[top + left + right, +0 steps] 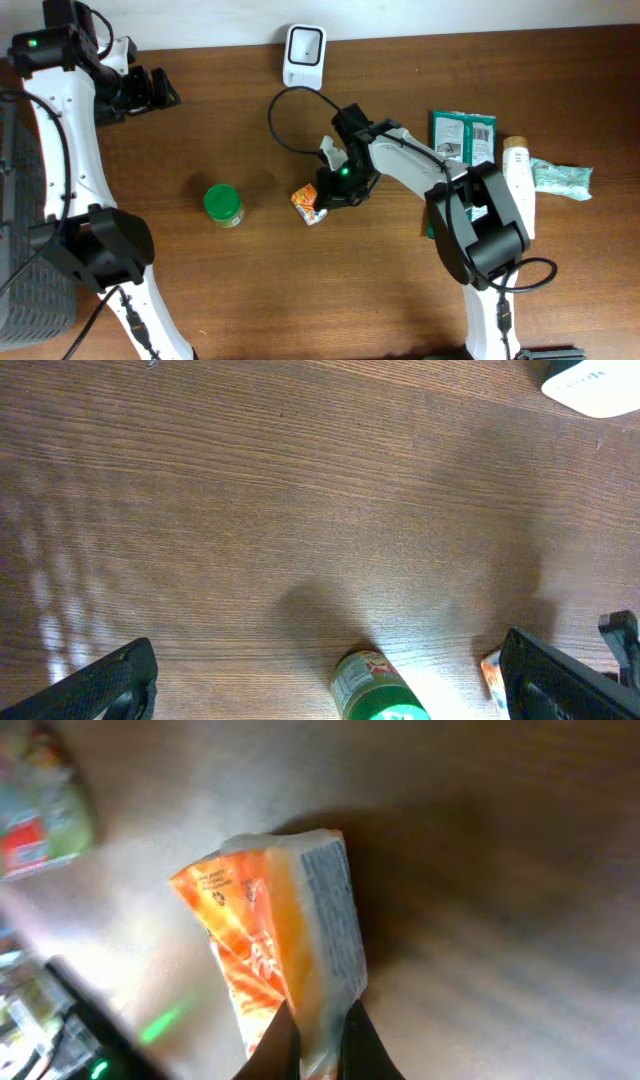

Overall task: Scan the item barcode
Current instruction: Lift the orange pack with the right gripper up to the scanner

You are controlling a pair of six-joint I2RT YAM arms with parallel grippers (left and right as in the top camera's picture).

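Orange foil with a white panel of small print is the thing that counts here. The orange and white crinkled foil packet (280, 940) sits near the middle of the brown wooden table (200, 290). The right hand (320, 1045) is clenched on its lower edge, with the thin seam pinched between two dark fingers (275, 1045). Whether the packet rests on the wood or is just clear of it, I cannot tell.

Taking it by an edge looks deliberate: both broad faces are left uncovered, so whichever one carries the code can be turned toward the reader. No barcode is legible in these views. The white printed panel seems the likeliest place for it.

The white rounded-square barcode scanner (304, 55) stands at the far edge of the table, well apart from the packet. The right arm's own black cable (285, 115) loops up toward the scanner, so the loop is something to watch when the packet is carried over.

The left hand (150, 90) hangs released and wide at the far left corner, holding nothing, probably parked clear of the work. The small green-lidded jar (223, 205) stands alone, left of the packet. A green printed box (463, 135), a white bottle (517, 170) and a teal wrapper (560, 178) lie grouped at the right, apparently stock.
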